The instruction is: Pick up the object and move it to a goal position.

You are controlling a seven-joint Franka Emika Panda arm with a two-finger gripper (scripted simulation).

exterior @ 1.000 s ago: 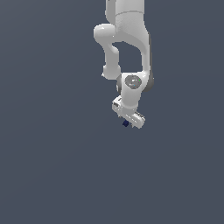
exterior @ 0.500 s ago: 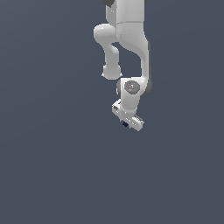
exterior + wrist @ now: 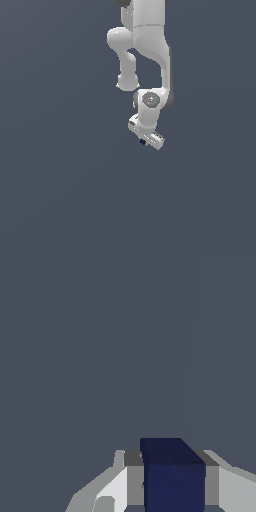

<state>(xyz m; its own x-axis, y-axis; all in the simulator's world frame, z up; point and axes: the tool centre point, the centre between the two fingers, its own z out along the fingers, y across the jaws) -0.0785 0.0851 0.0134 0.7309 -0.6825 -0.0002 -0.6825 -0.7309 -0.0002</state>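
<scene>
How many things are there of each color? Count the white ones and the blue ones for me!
White: 1, the robot arm with its gripper
Dark blue: 1, the little cube sitting between the gripper's fingers
Total: 2

Navy-blue cube (image 3: 174, 476), white jaws.

Navy cube (image 3: 174, 478) cut off below
</scene>
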